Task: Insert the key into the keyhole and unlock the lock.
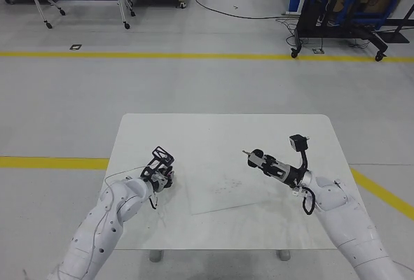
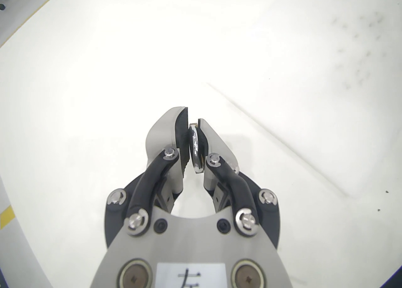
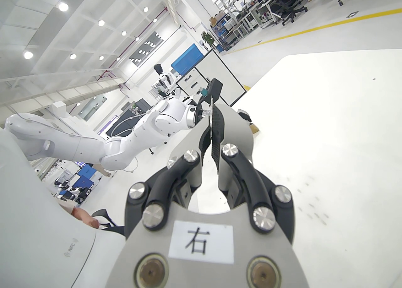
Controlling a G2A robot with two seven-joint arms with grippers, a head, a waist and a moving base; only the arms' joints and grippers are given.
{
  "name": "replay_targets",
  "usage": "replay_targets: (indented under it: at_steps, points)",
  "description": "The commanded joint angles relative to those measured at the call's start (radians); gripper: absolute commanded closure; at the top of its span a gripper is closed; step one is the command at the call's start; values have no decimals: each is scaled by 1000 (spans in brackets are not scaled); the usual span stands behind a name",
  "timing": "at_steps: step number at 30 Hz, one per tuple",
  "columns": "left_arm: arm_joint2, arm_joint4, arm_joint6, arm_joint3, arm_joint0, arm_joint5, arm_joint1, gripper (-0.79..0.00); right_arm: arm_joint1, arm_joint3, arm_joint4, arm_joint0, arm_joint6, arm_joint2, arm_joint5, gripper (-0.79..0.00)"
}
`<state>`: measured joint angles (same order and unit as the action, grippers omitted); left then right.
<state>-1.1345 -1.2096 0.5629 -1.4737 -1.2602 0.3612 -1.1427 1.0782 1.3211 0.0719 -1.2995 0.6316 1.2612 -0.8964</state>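
Our left fingers (image 2: 166, 132) clamp the small silvery rounded metal lock (image 2: 195, 151) at the white worktop's (image 1: 221, 133) near left, steadying it. Our right fingers (image 3: 232, 132) pinch the thin metal key (image 1: 246, 152), aimed leftward, well apart.

The left gripper (image 2: 193, 122) hangs over the table's (image 1: 214, 129) left part, pinching a metal ring (image 2: 195, 152), perhaps the lock's shackle. Well apart to its right, the right gripper (image 1: 251, 156) grips the key (image 3: 212, 103). A sheet (image 1: 221, 199) lies on the table between them.
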Motion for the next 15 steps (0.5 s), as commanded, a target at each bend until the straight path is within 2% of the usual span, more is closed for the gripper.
replay_targets:
  at_steps: [1, 9, 12, 15]
  points:
    - [-2, 20, -5, 1, 3, 15, 0, 0, 0, 0, 0, 0, 0, 0, 0, 0]
    - [18, 26, -6, 29, 30, 47, -4, -9, 0, 0, 0, 0, 0, 0, 0, 0]
    - [20, 18, -2, 37, 34, 55, -4, -71, 0, 0, 0, 0, 0, 0, 0, 0]
    - [16, 15, -1, 35, 33, 63, -2, -197, 0, 0, 0, 0, 0, 0, 0, 0]
